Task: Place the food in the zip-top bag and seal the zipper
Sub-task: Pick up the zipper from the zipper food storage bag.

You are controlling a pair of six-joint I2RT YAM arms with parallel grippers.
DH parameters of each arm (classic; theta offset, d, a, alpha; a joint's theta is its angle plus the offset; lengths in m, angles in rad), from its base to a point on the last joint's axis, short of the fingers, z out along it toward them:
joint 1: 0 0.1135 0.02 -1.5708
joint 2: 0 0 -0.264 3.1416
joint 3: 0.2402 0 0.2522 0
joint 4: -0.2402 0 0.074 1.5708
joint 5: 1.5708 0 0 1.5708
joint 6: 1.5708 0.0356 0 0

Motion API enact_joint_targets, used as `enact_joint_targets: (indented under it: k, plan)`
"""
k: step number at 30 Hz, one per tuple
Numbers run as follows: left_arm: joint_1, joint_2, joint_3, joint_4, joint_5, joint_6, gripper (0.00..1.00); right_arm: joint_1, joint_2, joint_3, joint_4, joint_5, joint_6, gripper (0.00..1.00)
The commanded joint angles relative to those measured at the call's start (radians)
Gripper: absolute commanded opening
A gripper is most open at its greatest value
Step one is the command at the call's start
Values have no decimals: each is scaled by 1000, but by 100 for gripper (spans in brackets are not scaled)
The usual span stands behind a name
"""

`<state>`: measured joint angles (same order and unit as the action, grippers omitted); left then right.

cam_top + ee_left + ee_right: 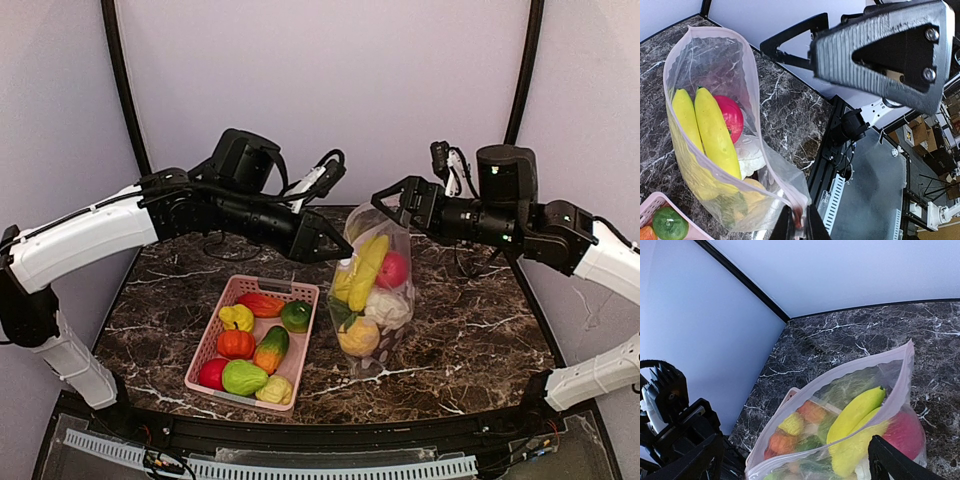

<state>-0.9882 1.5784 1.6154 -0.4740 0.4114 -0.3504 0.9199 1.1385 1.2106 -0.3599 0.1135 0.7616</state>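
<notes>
1. On the table, the zip-top bag stands open-mouthed, holding banana, red fruit and cauliflower; more food lies in the pink basket beside it.
2. My left gripper is pinched on the bag's rim; if that thin hold slips, the bag could slump and spill.
3. My right gripper hangs jaws apart near the mouth; closing off the zipper line would leave gaps.
</notes>
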Motion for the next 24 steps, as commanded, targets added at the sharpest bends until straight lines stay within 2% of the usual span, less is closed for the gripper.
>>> enact_joint_targets:
  k: [1,11,17,24]
  plan:
    - [26,-104,-35,7,55,-5,1,-6,-30,26,-2,15,-30,99]
    - [75,-80,-15,61,216,-87,1,-7,-97,-2,-22,52,-36,99]
    - [76,-111,-13,-58,117,-14,1,-7,-149,-57,-43,38,-45,99]
    - [77,-151,-49,-74,93,-6,1,-7,-216,-136,-40,-47,-158,98]
